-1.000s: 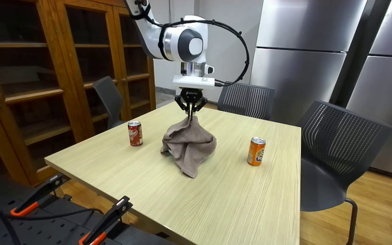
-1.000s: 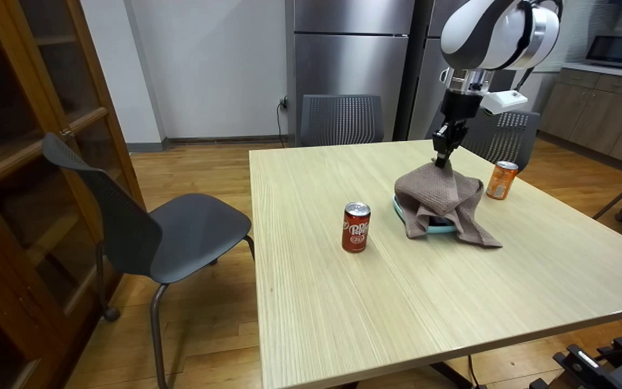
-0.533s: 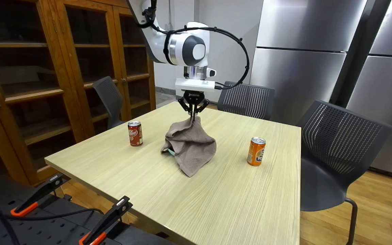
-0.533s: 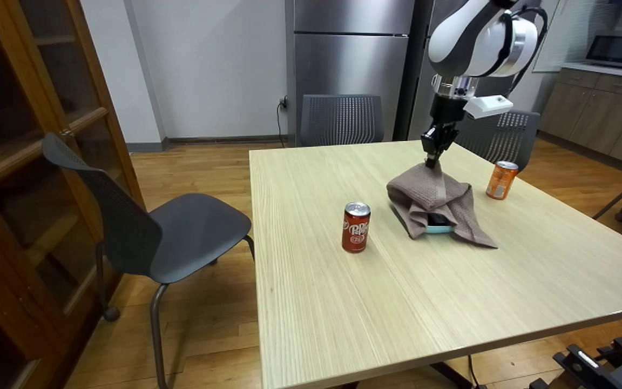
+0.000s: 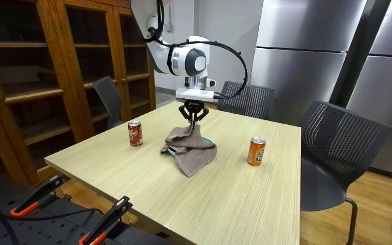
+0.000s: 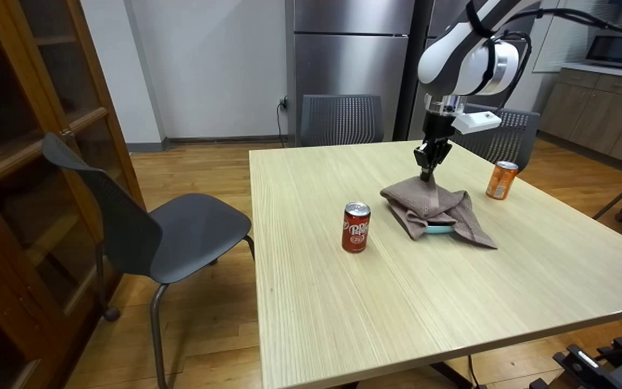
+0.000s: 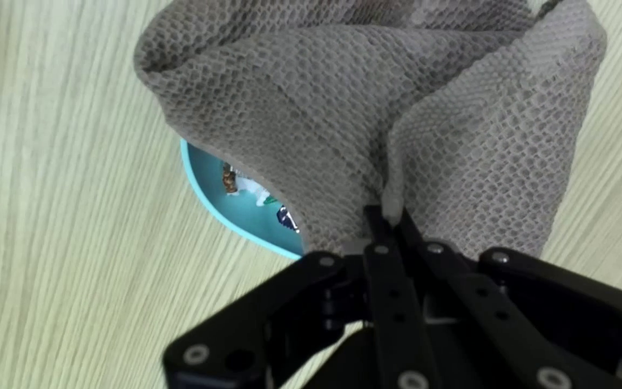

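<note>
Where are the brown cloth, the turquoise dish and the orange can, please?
Brown cloth point(image 7: 316, 108), in the wrist view: on its draped middle.
Turquoise dish point(image 7: 249, 217), in the wrist view: on its bare inner surface.
Orange can point(image 5: 256, 152), in an exterior view: on its printed side.

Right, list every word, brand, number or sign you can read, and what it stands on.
"Dr Pepper": on the red can.
"Fanta", probably: on the orange can, blurred and partly turned away.
Too small or blurred to read: the smaller print on both cans, the lettering on the gripper, and the marks on the clamps.
</note>
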